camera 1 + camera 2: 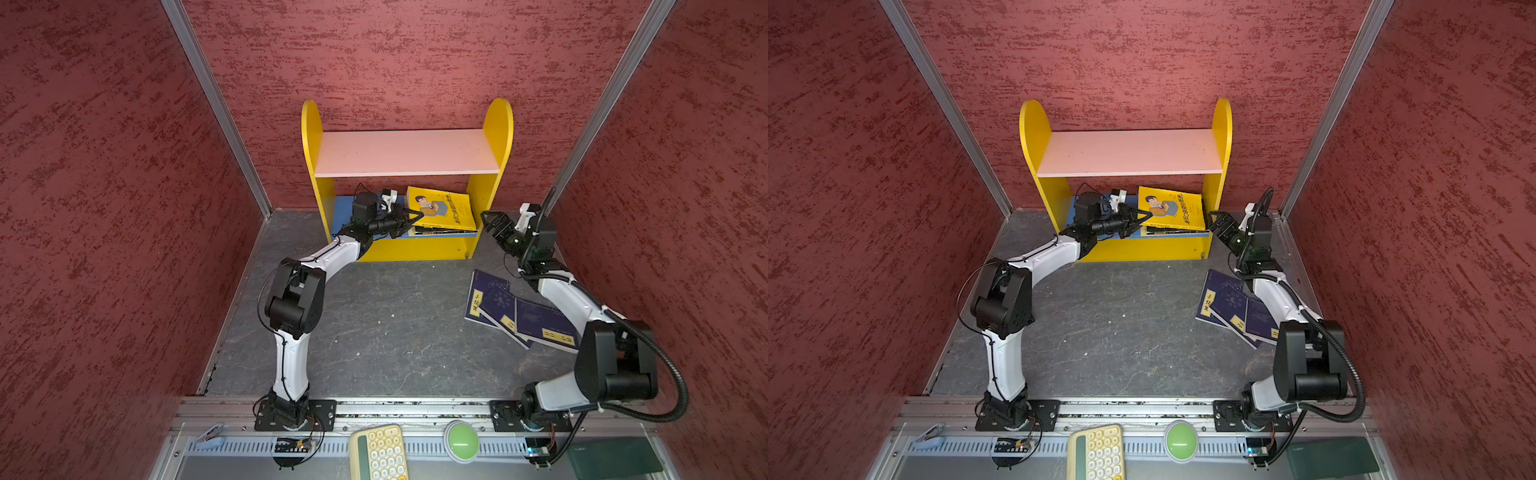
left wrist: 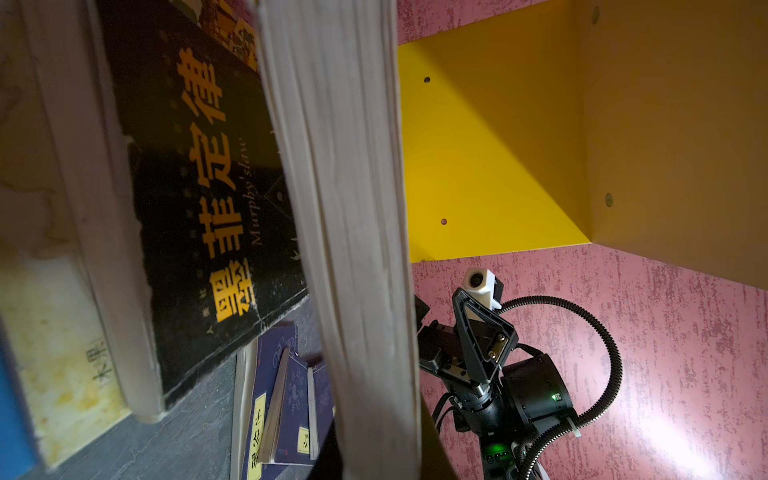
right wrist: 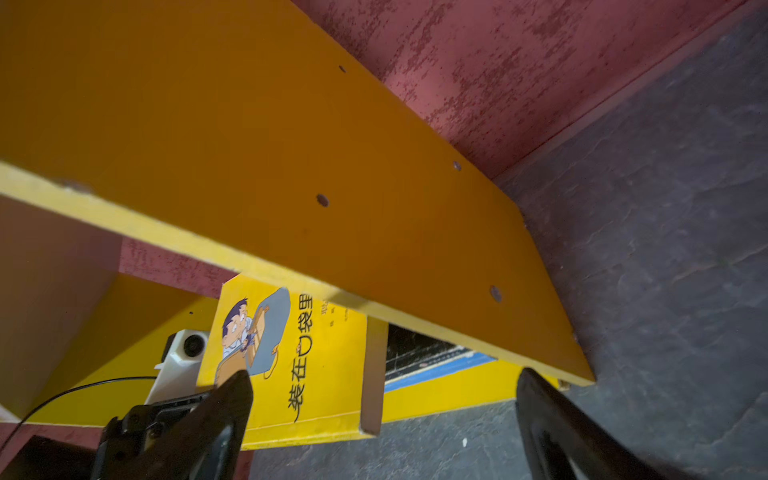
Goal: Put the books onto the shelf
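Progress stands at three of six: the yellow book [image 1: 442, 208], the black book [image 2: 199, 187] and the cream book [image 2: 62, 332] lie stacked at the right end of the blue lower board [image 1: 338, 214] of the shelf [image 1: 498, 124]. The three navy books [image 1: 513, 309] lie fanned and overlapping on the tabletop [image 1: 374, 324] beside the right arm, well apart from the rack. The pink upper board [image 1: 405, 151] carries nothing. The left gripper [image 1: 413, 217] reaches into the lower tier and appears clamped on the yellow book's left edge. The left wrist view shows that book's page edges raised off the black cover beneath, so the top volume looks tilted and not yet flat. The right gripper [image 1: 492, 220] hangs just outside the shelf's right side panel, its jaws spread wide with nothing between them. By the look of it, the yellow book has yet to be let down and released, and after that the navy trio is left to collect and shelve.
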Controlling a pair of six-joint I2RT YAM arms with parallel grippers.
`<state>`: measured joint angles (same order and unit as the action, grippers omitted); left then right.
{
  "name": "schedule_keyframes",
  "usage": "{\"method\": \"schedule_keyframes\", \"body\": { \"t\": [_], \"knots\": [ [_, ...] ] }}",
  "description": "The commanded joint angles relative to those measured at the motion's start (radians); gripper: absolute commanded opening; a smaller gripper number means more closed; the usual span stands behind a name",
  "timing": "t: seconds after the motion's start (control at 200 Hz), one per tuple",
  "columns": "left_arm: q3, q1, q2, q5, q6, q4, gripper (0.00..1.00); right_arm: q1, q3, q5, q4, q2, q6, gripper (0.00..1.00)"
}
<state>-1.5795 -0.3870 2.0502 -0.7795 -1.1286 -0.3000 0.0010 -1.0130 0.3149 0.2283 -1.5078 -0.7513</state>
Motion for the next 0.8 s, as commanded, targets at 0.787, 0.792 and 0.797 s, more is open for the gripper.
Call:
{"method": "schedule_keyframes", "body": {
  "t": [0.787, 0.792, 0.797],
  "knots": [
    [-0.253, -0.023, 0.166, 0.01, 0.038, 0.08, 0.0, 0.046, -0.197, -0.069, 0.001, -0.245, 0.23, 0.99],
    [-0.253, -0.023, 0.167, 0.01, 0.038, 0.081, 0.0, 0.046, -0.198, -0.069, 0.0, -0.245, 0.231, 0.99],
    [-0.253, -0.023, 0.168, 0.01, 0.039, 0.082, 0.0, 0.046, -0.198, -0.069, -0.001, -0.245, 0.231, 0.99]
  ]
}}
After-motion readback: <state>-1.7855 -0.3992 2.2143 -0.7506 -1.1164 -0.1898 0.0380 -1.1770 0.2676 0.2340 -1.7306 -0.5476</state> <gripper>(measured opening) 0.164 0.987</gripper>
